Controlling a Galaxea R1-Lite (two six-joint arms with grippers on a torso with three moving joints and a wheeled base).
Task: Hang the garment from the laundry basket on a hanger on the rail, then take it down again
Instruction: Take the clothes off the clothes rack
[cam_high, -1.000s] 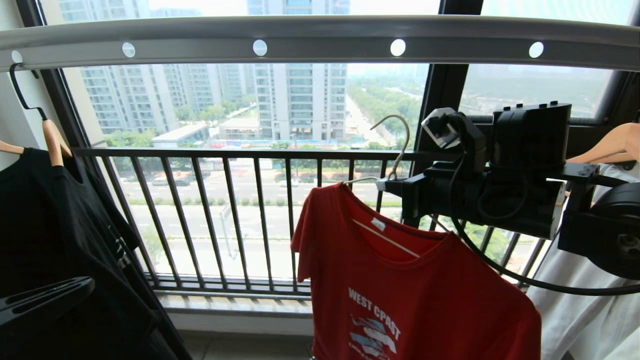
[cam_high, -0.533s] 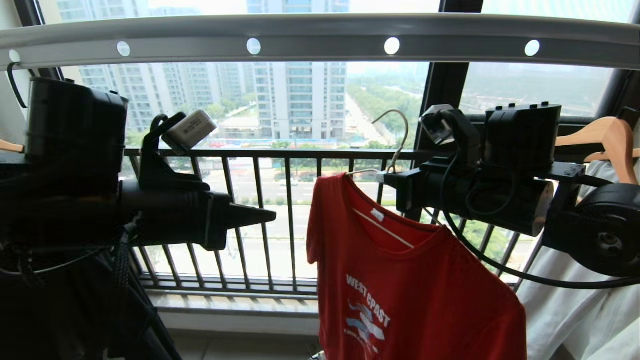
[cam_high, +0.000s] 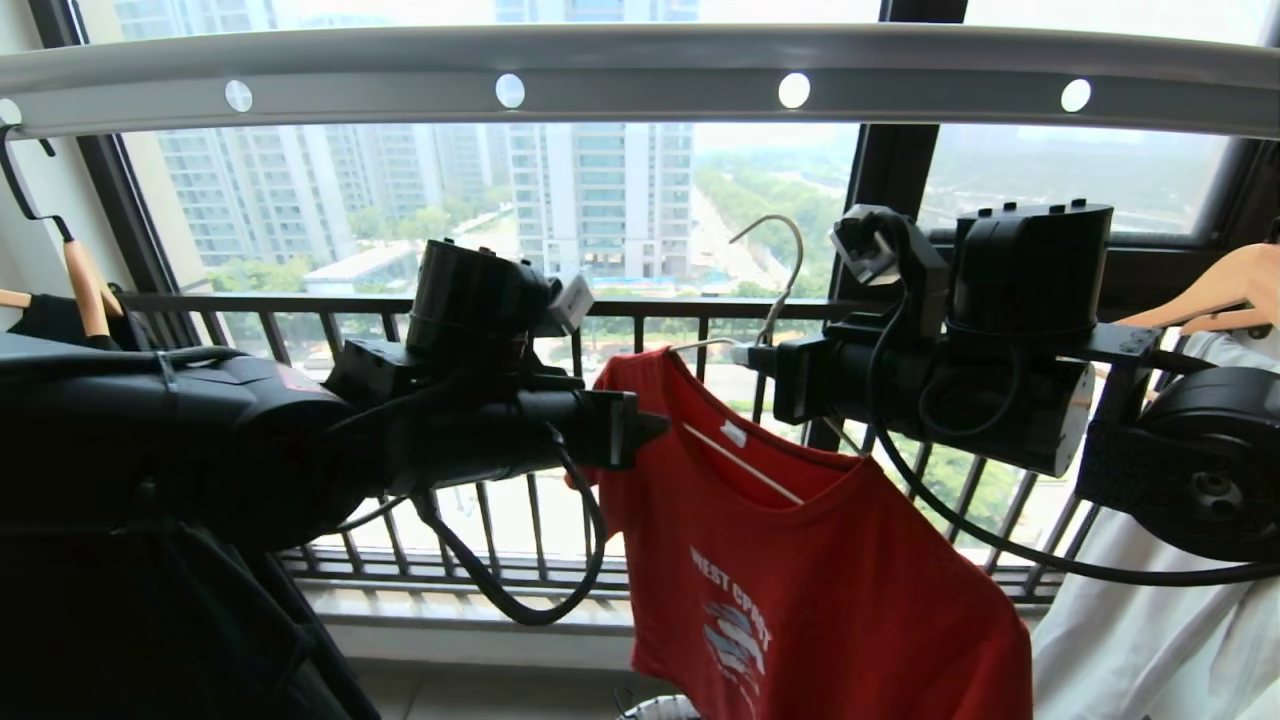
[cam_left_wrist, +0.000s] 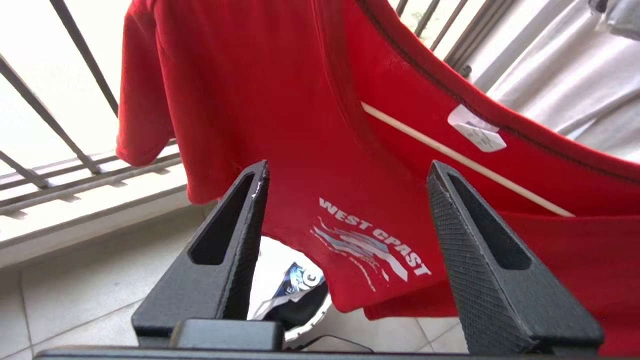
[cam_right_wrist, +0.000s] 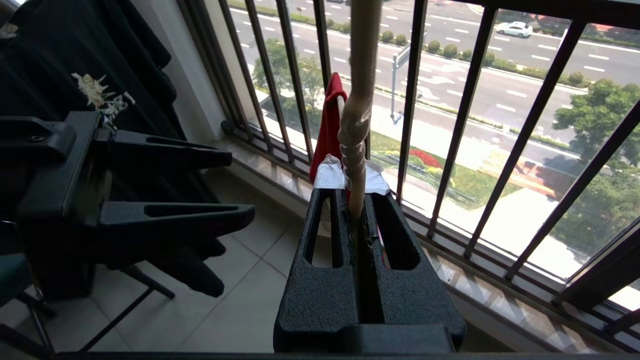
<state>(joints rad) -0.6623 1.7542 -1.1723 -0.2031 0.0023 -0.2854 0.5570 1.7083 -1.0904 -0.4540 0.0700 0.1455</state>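
Note:
The red garment (cam_high: 800, 580) hangs on the pale wire hanger (cam_high: 775, 280), whose hook floats well below the grey rail (cam_high: 640, 75) and touches nothing. My right gripper (cam_high: 745, 355) is shut on the hanger's twisted neck (cam_right_wrist: 356, 130) just above the collar. My left gripper (cam_high: 650, 430) has come in level from the left to the shirt's shoulder. Its fingers are open, with the chest print (cam_left_wrist: 370, 240) seen between them and nothing held. Below the shirt's hem lies the laundry basket (cam_left_wrist: 312, 322), its white rim partly hidden.
A black T-shirt (cam_high: 60, 320) on a wooden hanger hangs at the far left. A white garment (cam_high: 1150, 620) on another wooden hanger (cam_high: 1215, 285) hangs at the right. The black barred window railing (cam_high: 500, 305) runs close behind. A white T-shirt with blue print (cam_left_wrist: 295, 280) lies in the basket.
My left arm came into view from the left, swung right to the red shirt's shoulder, and its gripper opened. The right gripper and hanger drifted slightly left.

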